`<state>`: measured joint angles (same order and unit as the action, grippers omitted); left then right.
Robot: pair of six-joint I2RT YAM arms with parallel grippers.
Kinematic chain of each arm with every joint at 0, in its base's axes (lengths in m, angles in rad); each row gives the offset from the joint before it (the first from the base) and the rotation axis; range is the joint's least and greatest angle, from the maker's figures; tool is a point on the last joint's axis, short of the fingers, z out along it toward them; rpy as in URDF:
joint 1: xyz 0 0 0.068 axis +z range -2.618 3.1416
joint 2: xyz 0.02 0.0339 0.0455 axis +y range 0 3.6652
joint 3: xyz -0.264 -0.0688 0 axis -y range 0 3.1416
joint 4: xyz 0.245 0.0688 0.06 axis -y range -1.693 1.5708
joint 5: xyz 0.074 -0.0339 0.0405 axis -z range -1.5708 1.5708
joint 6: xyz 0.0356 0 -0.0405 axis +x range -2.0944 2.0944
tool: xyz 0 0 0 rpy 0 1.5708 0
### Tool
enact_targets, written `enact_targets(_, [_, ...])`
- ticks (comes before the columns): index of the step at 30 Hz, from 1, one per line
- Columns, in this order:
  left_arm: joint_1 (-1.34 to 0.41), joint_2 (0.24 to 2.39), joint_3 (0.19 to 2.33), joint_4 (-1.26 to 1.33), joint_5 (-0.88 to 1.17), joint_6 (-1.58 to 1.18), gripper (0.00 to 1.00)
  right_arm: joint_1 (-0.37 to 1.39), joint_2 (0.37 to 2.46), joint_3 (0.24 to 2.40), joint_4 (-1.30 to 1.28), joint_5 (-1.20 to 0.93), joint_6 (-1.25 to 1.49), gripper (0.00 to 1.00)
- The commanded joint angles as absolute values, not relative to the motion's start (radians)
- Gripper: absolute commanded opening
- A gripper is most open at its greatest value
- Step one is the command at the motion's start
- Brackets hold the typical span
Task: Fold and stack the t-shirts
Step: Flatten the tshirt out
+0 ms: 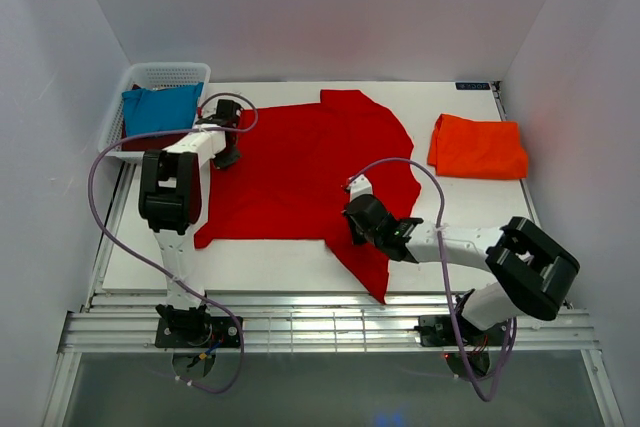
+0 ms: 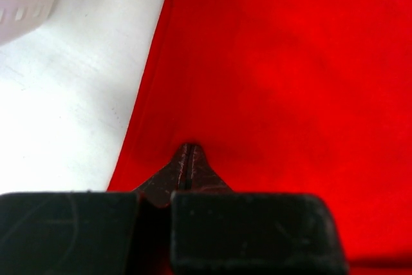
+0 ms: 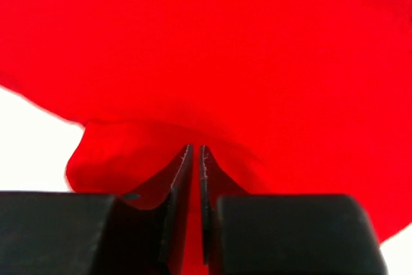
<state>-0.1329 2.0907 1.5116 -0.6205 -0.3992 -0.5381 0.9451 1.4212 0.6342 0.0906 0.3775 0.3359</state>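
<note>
- Cloth is the whole matter here: the red t-shirt [image 1: 300,167] lies spread across the middle of the table [image 1: 260,267] in the top view. One point of it trails toward the lower centre of the frame.
- The right gripper [image 3: 196,159] has its jaws almost together with a thin strip of red between them. Cloth is bunched into a small hump at the lower left of its wrist view. It is pinching the shirt at its lower right border.
- The left gripper [image 2: 187,159] has its jaws pressed together over the shirt's left border, just beside bare table. I cannot tell whether any cloth is caught between them.
- The shirt looks light and limp, with no stiffness of its own. It should sag from any held point, drag on the table and wrinkle easily, but it is not fragile.
- A pinch on a single thin layer may slip, so a hem or seam would likely give a surer hold.
- The best holds are probably two points well apart on one edge, so that the edge stays taut as it is carried over.
- The orange-red t-shirt [image 1: 478,147] lies folded at the upper right.
- The teal-blue t-shirt [image 1: 160,107] sits in the white basket [image 1: 165,72] at the upper left, with something dark maroon [image 1: 150,139] below it in the frame.
</note>
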Motion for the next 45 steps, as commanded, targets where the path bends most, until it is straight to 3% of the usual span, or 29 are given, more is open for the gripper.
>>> enact_targets(1, [-0.135,2.149,1.525,-0.626,-0.336,-0.529,0.0,0.911,1.488,0.709,0.204,0.382,0.325,0.13])
enact_targets(15, [-0.106,2.275,1.723,-0.676,-0.345,-0.492,0.0,0.879,1.542,0.7,0.078,0.371,0.387,0.08])
enact_targets(40, [-0.089,2.083,1.511,-0.657,-0.348,-0.555,0.0,0.879,1.425,0.643,-0.092,0.455,0.431,0.08])
enact_targets(41, [-0.095,2.042,1.506,-0.647,-0.348,-0.555,0.0,0.88,1.41,0.656,-0.1,0.465,0.433,0.09])
enact_targets(45, [-0.129,1.924,1.494,-0.647,-0.388,-0.554,0.0,0.888,1.296,0.663,-0.147,0.489,0.448,0.29])
